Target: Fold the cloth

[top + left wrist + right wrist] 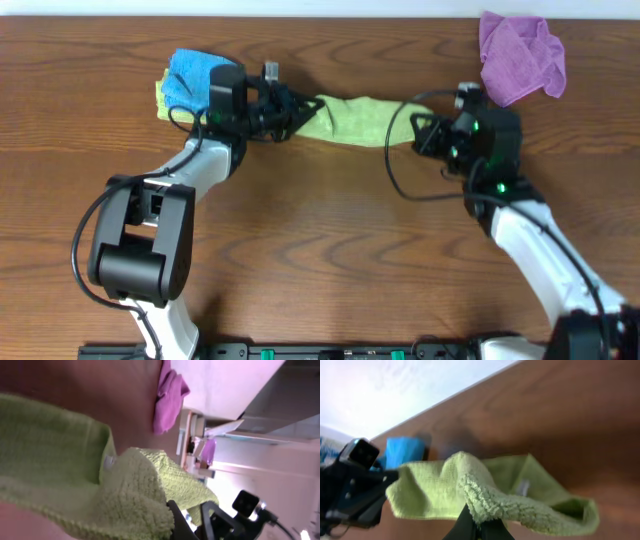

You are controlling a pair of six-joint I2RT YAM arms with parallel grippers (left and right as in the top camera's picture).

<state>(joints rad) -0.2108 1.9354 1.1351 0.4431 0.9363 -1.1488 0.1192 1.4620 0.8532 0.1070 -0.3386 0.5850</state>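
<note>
- Overhead: the green cloth (355, 120) spans the upper middle of the tabletop (320, 230), with the left fingers (283, 108) and right fingers (428, 128) each clamped on one end.
- Left wrist: the cloth fills the left of the frame, pinched at lower centre.
- Right wrist: a bunched edge is gripped at bottom centre.

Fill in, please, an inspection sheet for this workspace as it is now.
Surface: wooden table, brown, no spills seen.
Job's things: green cloth, bunched lengthwise, stretched between the arms.
Clutter: blue cloth folded on a yellow-green cloth, far left; purple cloth crumpled, far right.
End effectors: left end effector and right end effector each shut on one end of the green cloth.
Cables: black cables loop loosely at both arms, one near the cloth's right end.
Surroundings: pale wall behind the table.
</note>
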